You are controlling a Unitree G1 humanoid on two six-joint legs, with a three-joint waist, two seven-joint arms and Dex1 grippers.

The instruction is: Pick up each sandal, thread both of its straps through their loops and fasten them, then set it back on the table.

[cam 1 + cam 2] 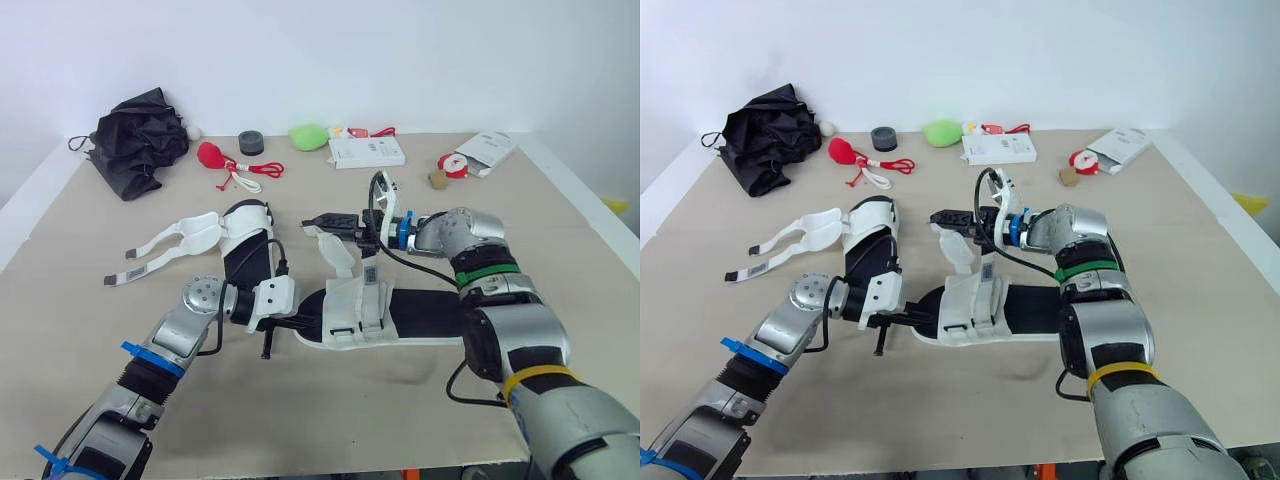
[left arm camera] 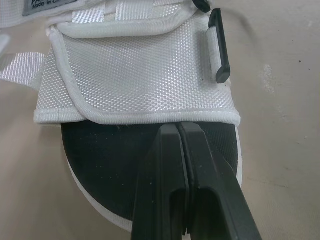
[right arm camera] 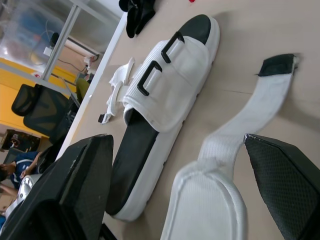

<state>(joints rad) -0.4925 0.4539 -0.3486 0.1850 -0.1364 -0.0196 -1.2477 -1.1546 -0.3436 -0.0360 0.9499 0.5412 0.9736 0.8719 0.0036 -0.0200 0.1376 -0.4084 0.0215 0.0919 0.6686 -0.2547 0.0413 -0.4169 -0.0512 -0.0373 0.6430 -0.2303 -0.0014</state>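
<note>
The near sandal lies mid-tabletop, its mate at its ten o'clock. The left pincer is pressed together at the toe, perhaps pinning it. The right pincer gapes around the raised strap. The webbing looks light and floppy, so grip near its dark tip.

A robotics lab inside an office is indicated. Beyond the fingers of the right gripper, black office chairs, metal-framed glazing and a seated person are seen. Farther out from the fingertips, unrelated props, a black umbrella and a white box, are laid on a beige table.
</note>
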